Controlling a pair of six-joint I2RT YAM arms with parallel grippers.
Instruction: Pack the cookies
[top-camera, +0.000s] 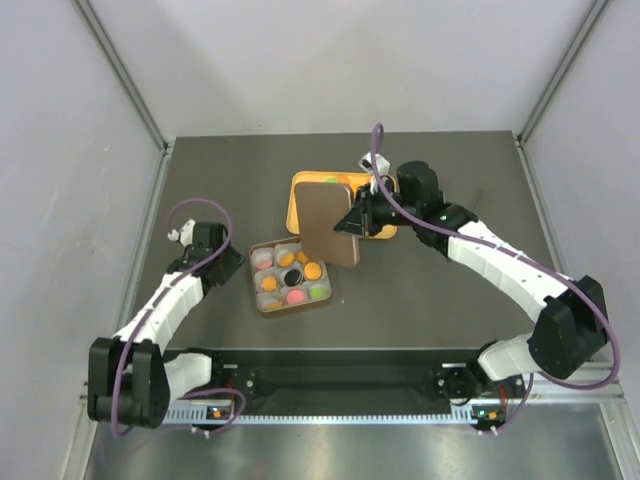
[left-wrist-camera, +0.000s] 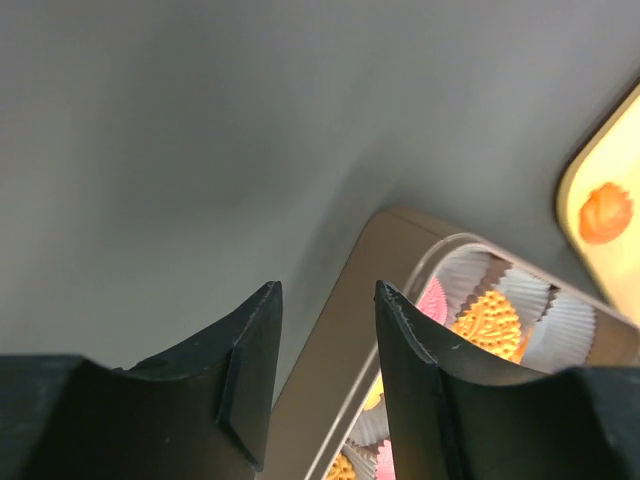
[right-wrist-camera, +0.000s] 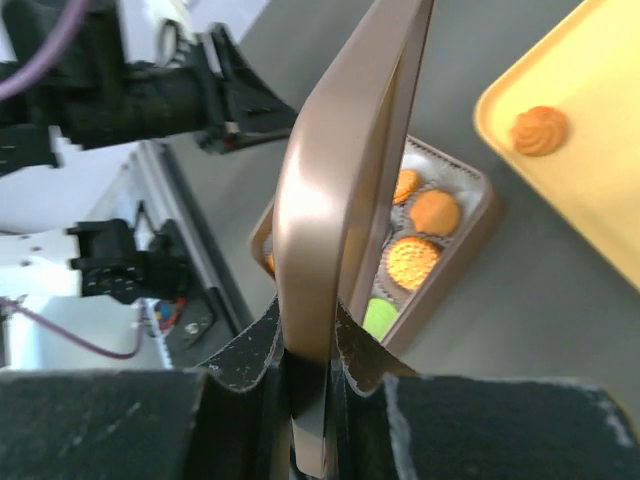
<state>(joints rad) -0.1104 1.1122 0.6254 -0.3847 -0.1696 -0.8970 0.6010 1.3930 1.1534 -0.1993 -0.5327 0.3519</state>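
Lid (right-wrist-camera: 335, 170) was clamped by its edge in the right pincer (right-wrist-camera: 308, 335) and held tilted above the box (top-camera: 257, 278). Judgement: level the lid, square its corners to the box, lower straight. Sliding it could catch the paper cups.

The left pincer (left-wrist-camera: 325, 290) stood apart and empty, just beside the box's left wall — placed to steady it.

The cookies (top-camera: 312, 269) lay in the box, below and left of the right pincer — some sat on the tray (top-camera: 298, 200).

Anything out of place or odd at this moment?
Yes: some cookies sit loose on the yellow tray, outside the box of filled cups, though the right gripper already holds the lid, raised on edge.
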